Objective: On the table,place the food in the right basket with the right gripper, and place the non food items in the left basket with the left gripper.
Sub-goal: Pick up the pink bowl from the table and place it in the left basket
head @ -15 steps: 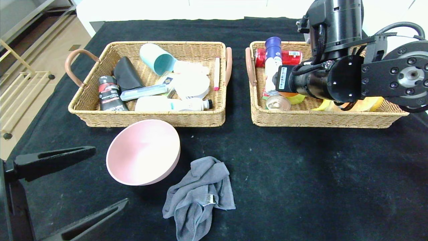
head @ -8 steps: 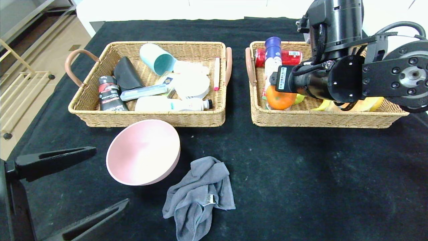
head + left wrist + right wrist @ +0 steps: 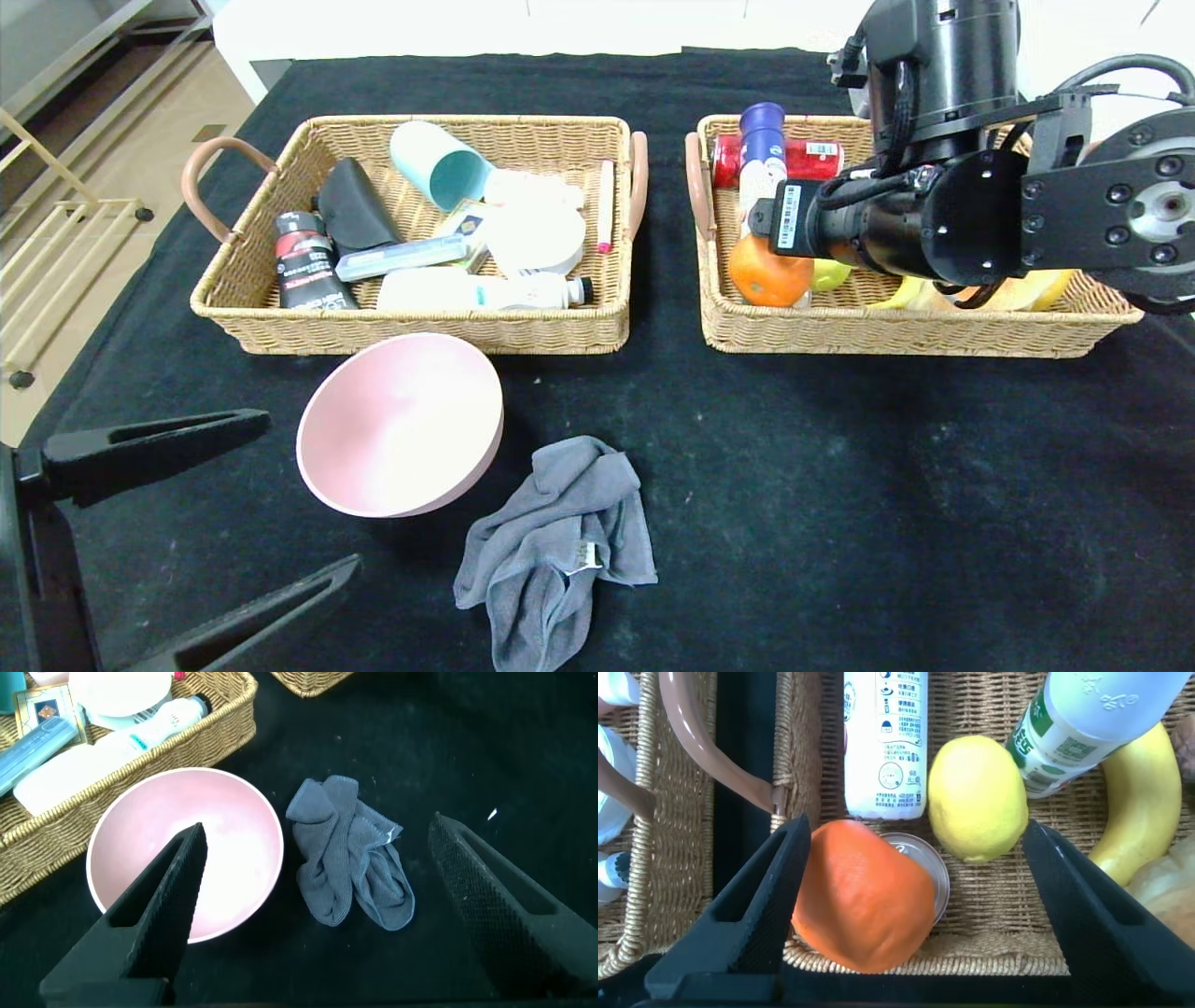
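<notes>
Looks like the food half is basically wrapped up. The right claw (image 3: 906, 905) hangs over the right basket (image 3: 896, 327) with its fingers spread wide, and the orange (image 3: 864, 896) sits loose right below it, leaning against one finger on top of a small can (image 3: 924, 854). Just past the orange there's a lemon (image 3: 976, 798), a white bottle (image 3: 885, 742) and a banana (image 3: 1134, 812), all inside that same basket.

Next up I'd guess it's the left side's turn. The left claw (image 3: 318, 896) is also spread open, well above the bench (image 3: 840, 485), with the pink bowl (image 3: 187, 863) right under one finger and the grey cloth (image 3: 350, 854) lying between the fingers. It needs to drop and pinch one of those, then carry it forward to the left basket (image 3: 420, 327), which is already pretty packed with bottles, a teal cup (image 3: 437, 173) and other bits.
</notes>
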Available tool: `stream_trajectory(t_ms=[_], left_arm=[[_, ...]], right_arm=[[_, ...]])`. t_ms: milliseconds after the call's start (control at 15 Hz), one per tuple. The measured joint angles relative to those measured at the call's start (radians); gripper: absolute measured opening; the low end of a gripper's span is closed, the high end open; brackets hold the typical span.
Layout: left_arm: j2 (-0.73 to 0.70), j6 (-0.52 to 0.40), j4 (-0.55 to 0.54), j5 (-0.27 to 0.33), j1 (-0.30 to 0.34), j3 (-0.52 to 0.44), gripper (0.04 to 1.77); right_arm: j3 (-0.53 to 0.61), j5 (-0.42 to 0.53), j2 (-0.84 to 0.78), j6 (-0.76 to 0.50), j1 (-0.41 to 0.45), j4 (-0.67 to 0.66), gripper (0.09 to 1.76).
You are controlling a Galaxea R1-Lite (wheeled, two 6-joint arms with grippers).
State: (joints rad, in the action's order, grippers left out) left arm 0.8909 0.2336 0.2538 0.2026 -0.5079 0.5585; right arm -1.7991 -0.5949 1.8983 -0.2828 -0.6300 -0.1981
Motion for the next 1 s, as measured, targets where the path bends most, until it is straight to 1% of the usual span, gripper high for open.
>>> stream_trajectory(t_ms=[267, 533, 800, 1000], left_arm=[[0.0, 0.0, 0.0, 0.0, 0.0, 0.0, 1.72], [0.0, 0.0, 0.0, 0.0, 0.0, 0.001, 1.72], [0.003, 0.0, 0.0, -0.001, 0.0, -0.001, 1.72], [0.003, 0.0, 0.0, -0.001, 0.0, -0.001, 1.72]], right_arm=[[0.025, 0.0, -0.03, -0.001, -0.023, -0.001, 1.68], [0.108, -0.006, -0.093, 0.0, -0.085, 0.003, 1.69], [0.208, -0.003, -0.189, 0.003, -0.158, 0.007, 1.7], [0.303, 0.059, -0.262, 0.018, -0.183, 0.043, 1.7]])
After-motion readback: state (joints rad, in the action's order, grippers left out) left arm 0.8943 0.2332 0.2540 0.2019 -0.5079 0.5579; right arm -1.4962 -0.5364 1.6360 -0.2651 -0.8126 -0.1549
